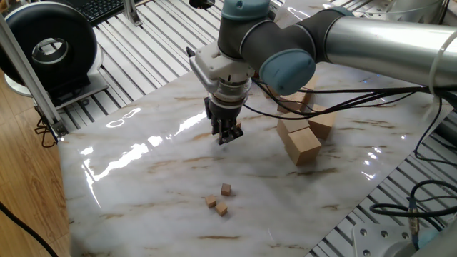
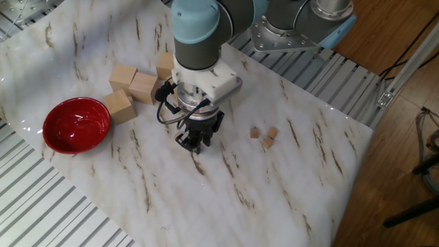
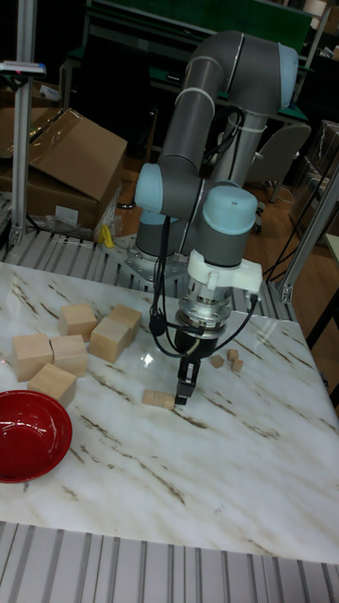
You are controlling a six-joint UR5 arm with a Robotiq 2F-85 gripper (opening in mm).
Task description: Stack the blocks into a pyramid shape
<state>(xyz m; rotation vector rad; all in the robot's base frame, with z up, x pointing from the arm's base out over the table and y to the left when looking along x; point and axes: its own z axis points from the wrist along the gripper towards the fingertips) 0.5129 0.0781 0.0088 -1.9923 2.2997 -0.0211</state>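
near mid-table the gripper (image 1: 227,137) hangs low over the marble table (image 1: 143,178), fingers partly open; cannot tell if they pinch anything. a row of tiny cubes (image 3: 159,399) lies just beside the fingertips. three more tiny cubes (image 1: 220,200) sit clustered well apart, unstacked. large wooden blocks (image 2: 130,89) by red bowl (image 2: 75,124).

Surface: white marble-look slab with brown veins (image 1: 164,178), smooth and glossy, mirroring the lights.
Claw: black two-finger claw (image 1: 228,134), matt, of what looks like metal or hard plastic.
Small cubes: tiny light-tan wooden cubes (image 1: 221,200), some beside the claw and some well apart from it, bare matt wood.
Large blocks: big pale wooden blocks (image 1: 300,139) behind the claw, unpainted, matt.
Bowl: round red bowl (image 2: 75,125) far from the claw, shiny, plastic-looking.
Arm: grey robot arm (image 3: 202,104), smooth satin shell with pale blue caps.
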